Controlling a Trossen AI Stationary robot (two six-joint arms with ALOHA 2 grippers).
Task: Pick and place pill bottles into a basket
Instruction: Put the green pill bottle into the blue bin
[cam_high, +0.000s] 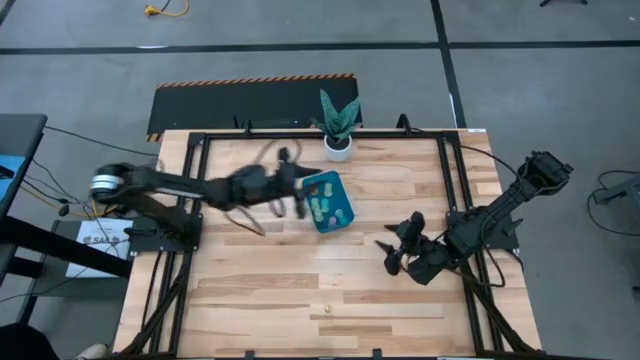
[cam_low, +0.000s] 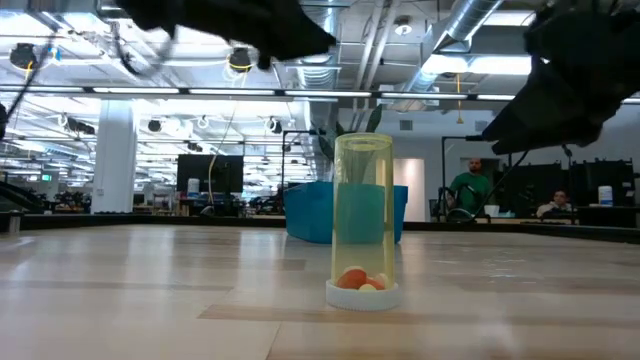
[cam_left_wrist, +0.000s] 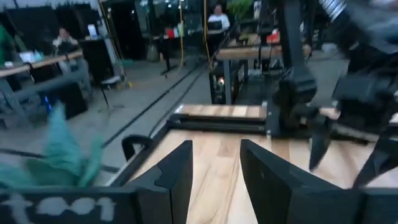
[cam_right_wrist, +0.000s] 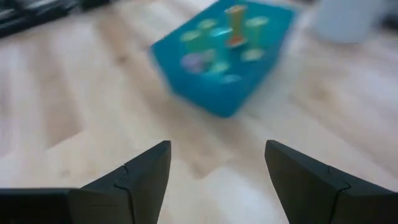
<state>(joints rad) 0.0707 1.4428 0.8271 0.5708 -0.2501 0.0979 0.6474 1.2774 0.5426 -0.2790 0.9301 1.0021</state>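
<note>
Most bottles sit in the basket (cam_high: 328, 201); left pincer (cam_high: 292, 196) spread, empty, at its nine o'clock; right pincer (cam_high: 392, 256) spread, moving; next, I judge, fetch the yellow bottle (cam_high: 323, 311) at the worktop's (cam_high: 260, 290) six o'clock.

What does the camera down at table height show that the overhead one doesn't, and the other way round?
Only the low view shows the yellow bottle as a clear tube standing upside down on its white cap, with orange and pale pills at the bottom, and people in the room behind.

Only the high view shows the bottles inside the basket, the whole table, and both arms: left gripper beside the basket, right gripper apart.

Both show the basket, plant and that lone bottle.
</note>
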